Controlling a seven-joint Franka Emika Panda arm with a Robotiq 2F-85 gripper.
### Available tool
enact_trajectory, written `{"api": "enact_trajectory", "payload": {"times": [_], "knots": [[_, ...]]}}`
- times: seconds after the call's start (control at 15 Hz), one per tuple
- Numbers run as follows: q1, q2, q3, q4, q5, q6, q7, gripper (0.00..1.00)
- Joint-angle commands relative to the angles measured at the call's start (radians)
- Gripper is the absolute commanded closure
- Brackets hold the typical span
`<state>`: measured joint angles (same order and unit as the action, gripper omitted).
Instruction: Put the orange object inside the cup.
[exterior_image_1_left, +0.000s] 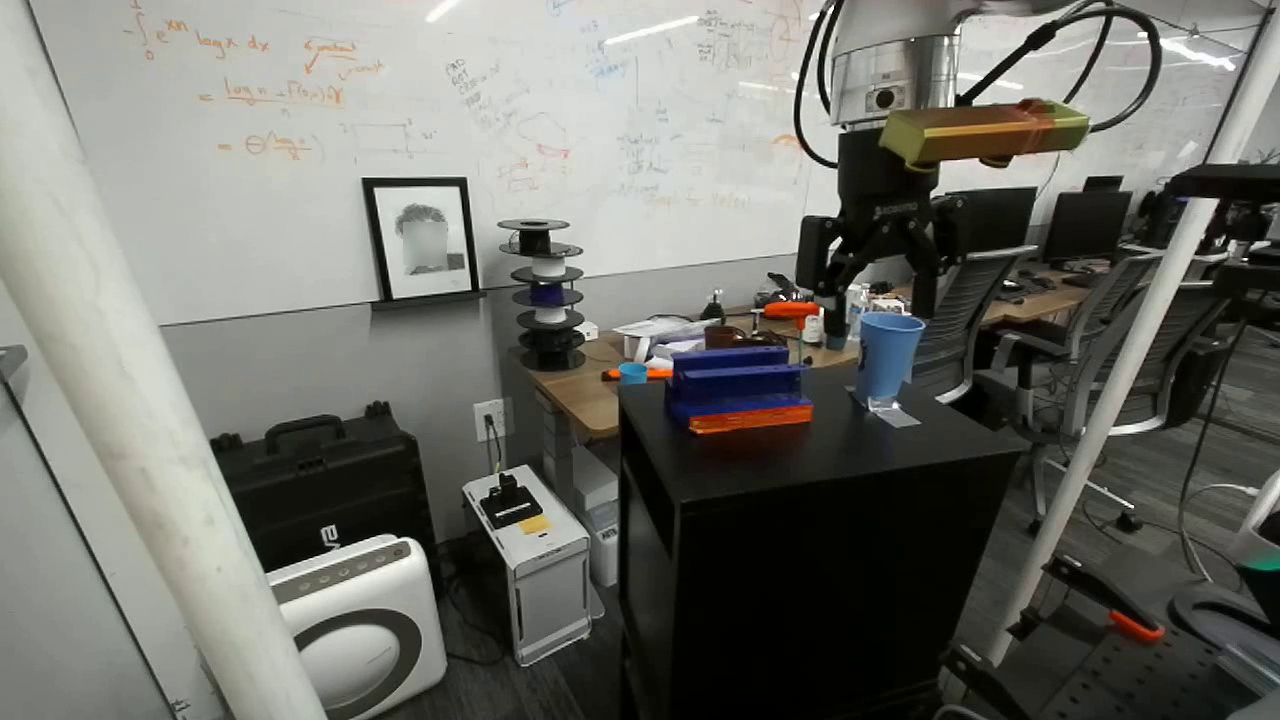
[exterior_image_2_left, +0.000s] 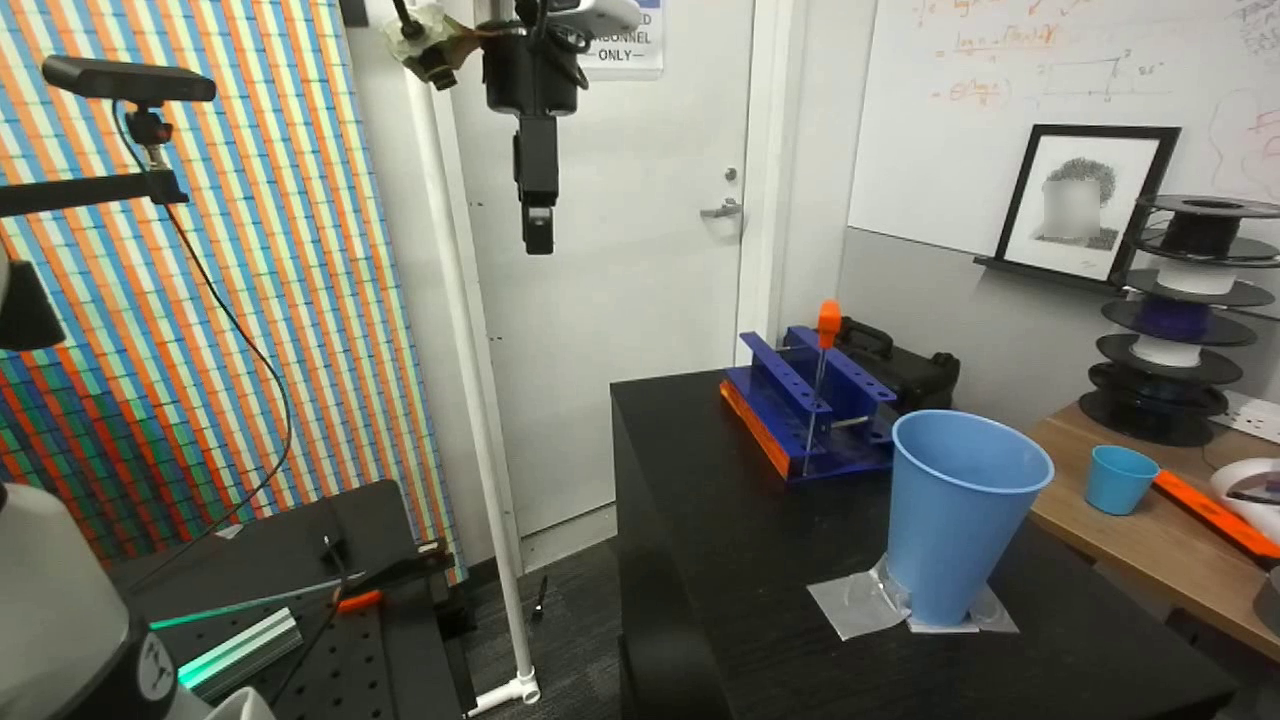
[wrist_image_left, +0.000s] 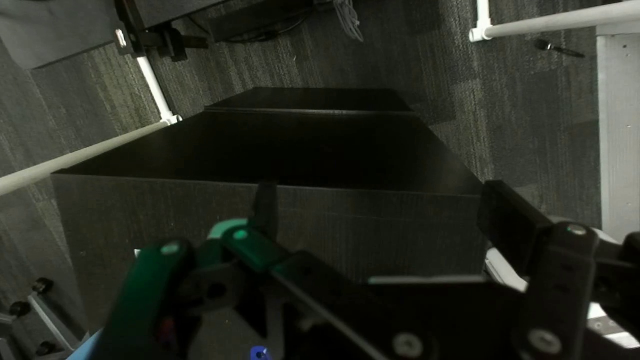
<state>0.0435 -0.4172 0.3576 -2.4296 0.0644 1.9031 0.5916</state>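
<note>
The orange object is a hex driver or screwdriver with an orange handle (exterior_image_1_left: 792, 310) (exterior_image_2_left: 829, 325) and a thin metal shaft. It stands upright in a blue rack (exterior_image_1_left: 740, 378) (exterior_image_2_left: 850, 462) with an orange base edge. The light-blue cup (exterior_image_1_left: 888, 358) (exterior_image_2_left: 950, 530) stands upright, its base taped down beside the rack. Only a sliver of the cup (wrist_image_left: 84, 349) shows at the lower left of the wrist view. My gripper (exterior_image_1_left: 879, 308) (exterior_image_2_left: 538, 235) is open and empty, fingers down, above the cabinet top. In the wrist view, nothing is between its fingers (wrist_image_left: 384, 216); the orange handle is not visible there.
The black cabinet (exterior_image_1_left: 790, 465) (exterior_image_2_left: 690, 500) carries the rack and cup. A wooden desk (exterior_image_1_left: 590, 400) behind it holds a smaller blue cup (exterior_image_2_left: 1120, 480), a spool stack (exterior_image_2_left: 1180, 320) and clutter. White poles (exterior_image_1_left: 1110, 370) (exterior_image_2_left: 470, 350) stand near the cabinet.
</note>
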Motion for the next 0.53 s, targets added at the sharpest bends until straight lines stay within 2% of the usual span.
{"api": "enact_trajectory", "payload": {"times": [0.0,0.27,0.47], "knots": [[0.029,0.004,-0.026,0.001,-0.012,-0.001,0.010,0.00],[0.029,0.013,-0.030,0.006,-0.026,-0.013,-0.010,0.00],[0.034,0.052,-0.073,0.051,-0.056,-0.070,-0.172,0.00]]}}
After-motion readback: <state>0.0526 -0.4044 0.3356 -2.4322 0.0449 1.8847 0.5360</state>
